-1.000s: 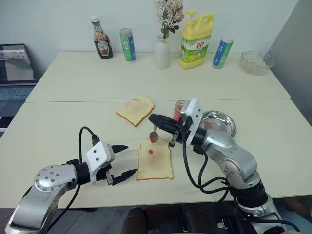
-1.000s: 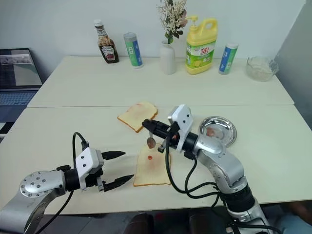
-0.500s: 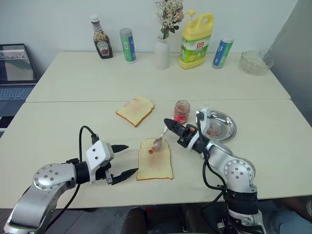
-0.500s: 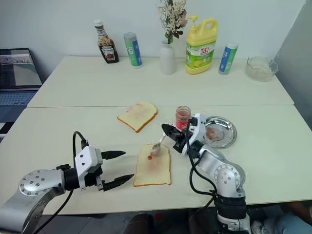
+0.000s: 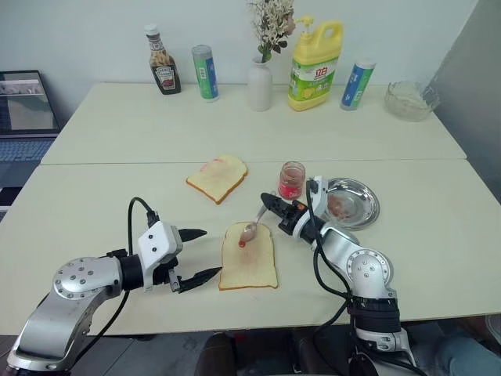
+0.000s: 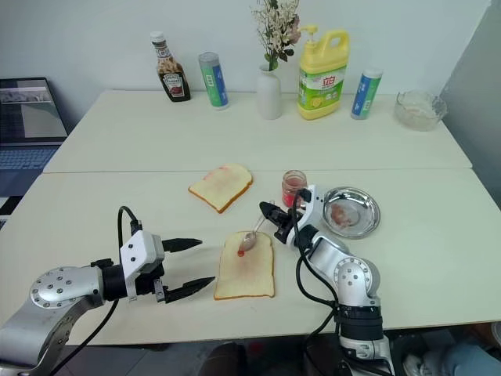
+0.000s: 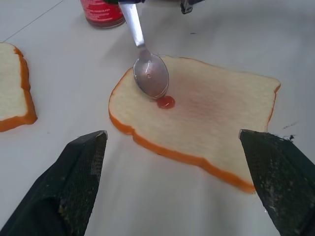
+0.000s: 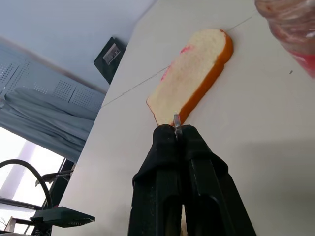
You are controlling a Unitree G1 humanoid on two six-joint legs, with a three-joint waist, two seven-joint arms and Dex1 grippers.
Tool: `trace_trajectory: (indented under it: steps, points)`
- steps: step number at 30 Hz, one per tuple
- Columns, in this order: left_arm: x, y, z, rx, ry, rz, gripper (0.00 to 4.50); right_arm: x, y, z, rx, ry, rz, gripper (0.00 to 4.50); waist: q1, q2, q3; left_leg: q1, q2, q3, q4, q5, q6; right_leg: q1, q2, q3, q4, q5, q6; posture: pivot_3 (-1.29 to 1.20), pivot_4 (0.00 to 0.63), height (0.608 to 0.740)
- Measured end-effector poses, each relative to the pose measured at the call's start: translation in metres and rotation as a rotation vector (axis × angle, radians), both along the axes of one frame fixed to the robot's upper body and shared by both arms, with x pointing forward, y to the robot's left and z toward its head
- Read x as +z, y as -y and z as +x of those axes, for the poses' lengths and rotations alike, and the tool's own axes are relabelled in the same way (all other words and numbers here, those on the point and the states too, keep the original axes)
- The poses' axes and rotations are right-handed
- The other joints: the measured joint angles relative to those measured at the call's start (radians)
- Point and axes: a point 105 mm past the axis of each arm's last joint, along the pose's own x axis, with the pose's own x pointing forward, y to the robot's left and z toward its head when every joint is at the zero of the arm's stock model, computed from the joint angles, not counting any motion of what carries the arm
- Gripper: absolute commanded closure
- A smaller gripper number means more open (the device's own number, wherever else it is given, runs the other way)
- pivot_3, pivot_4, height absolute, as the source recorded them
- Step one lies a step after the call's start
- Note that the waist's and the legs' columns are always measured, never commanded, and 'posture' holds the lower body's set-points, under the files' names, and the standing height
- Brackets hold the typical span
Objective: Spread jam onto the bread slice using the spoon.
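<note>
Pale tabletop (image 5: 94, 196), with the bread slice (image 5: 250, 258) lying just right of the left gripper (image 5: 196, 254), whose fingers stand spread wide, empty. The spoon (image 5: 252, 228) rests its bowl on the slice's far edge beside a red dab of jam (image 7: 166, 102). A second ago it hung higher; the right gripper (image 5: 270, 203), pinching its handle, has dropped and rolled.

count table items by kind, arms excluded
Bread slices: 2
Spoon: 1
Jam jar: 1
Metal plate: 1
Ketchup bottle: 1
Tubes: 2
Vase: 1
Detergent jug: 1
Glass bowl: 1
Total: 11
</note>
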Motion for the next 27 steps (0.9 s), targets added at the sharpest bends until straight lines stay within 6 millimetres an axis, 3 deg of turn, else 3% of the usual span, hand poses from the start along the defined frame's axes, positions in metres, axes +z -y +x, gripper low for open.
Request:
trace_trajectory:
  steps: [4,8,16,21,27]
  points:
    - [0.0,0.0,0.0,-0.001,0.0,0.002,0.0,-0.005,-0.001,-0.005,0.031,-0.026,-0.012,4.46,0.0,0.0,0.0,0.0,0.0,0.0,0.0,0.0,0.0,0.0,0.0,0.0,0.0,0.0,0.0,0.0,0.15,0.74]
    - [-0.001,0.0,0.0,-0.002,-0.002,0.004,0.0,-0.011,0.004,-0.023,0.106,-0.05,-0.034,4.46,0.0,0.0,0.0,0.0,0.0,0.0,0.0,0.0,0.0,0.0,0.0,0.0,0.0,0.0,0.0,0.0,0.15,0.74]
    - [-0.001,0.0,-0.001,-0.005,-0.003,0.004,0.0,-0.007,0.015,-0.036,0.167,-0.077,-0.016,4.46,0.0,0.0,0.0,0.0,0.0,0.0,0.0,0.0,0.0,0.0,0.0,0.0,0.0,0.0,0.0,0.0,0.15,0.74]
    - [-0.006,-0.002,-0.006,-0.016,-0.031,0.018,0.0,0.009,0.01,-0.021,0.116,-0.064,0.048,4.46,-0.002,0.0,0.0,0.0,0.0,0.0,0.0,0.0,0.0,0.0,0.0,0.0,0.0,0.0,0.0,0.0,0.15,0.74]
    - [-0.01,-0.006,-0.012,-0.026,-0.047,0.043,0.0,0.001,0.01,-0.001,0.037,-0.069,0.002,4.46,0.0,0.0,0.0,0.0,0.0,0.0,0.0,0.0,0.0,0.0,0.0,0.0,0.0,0.0,0.0,0.0,0.15,0.74]
